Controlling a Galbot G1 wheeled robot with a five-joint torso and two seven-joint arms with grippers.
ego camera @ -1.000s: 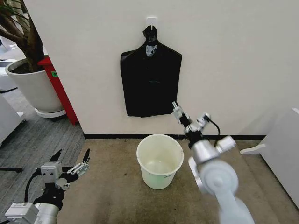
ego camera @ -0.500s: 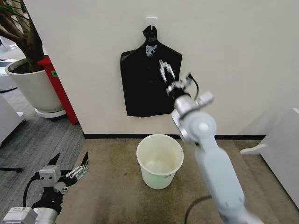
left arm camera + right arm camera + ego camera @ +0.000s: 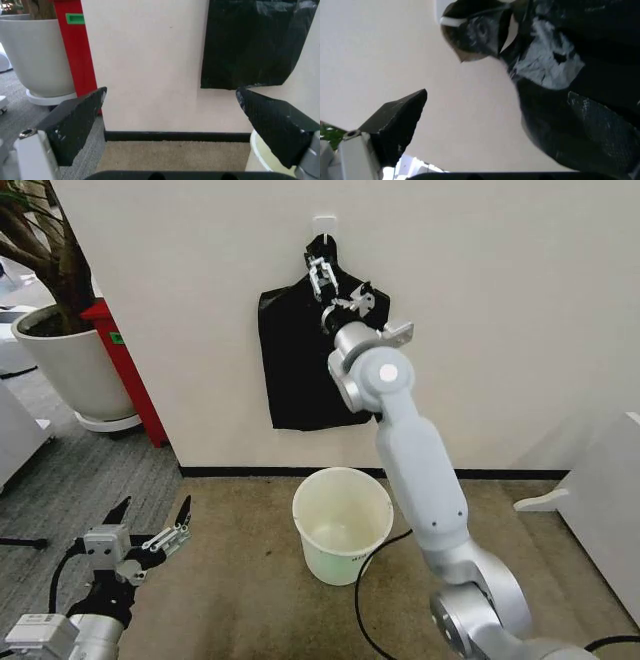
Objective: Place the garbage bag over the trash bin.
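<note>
The cream-white trash bin stands upright on the carpet at the foot of the wall; its rim edges into the left wrist view. A flat black bundle with a knotted top hangs from a white hook above it. The garbage bag is this bundle. My right gripper is raised to the knot, open, with one finger beside the bundle's neck. Low at the left, my left gripper hovers open over the floor, holding nothing.
A large white plant pot and a red panel stand against the wall at the left. White furniture sits at the right. A black cable hangs from my right arm in front of the bin.
My right arm has swung up and leftwards from beside the bin to the knotted top of the hanging bundle. The left gripper has barely moved.
</note>
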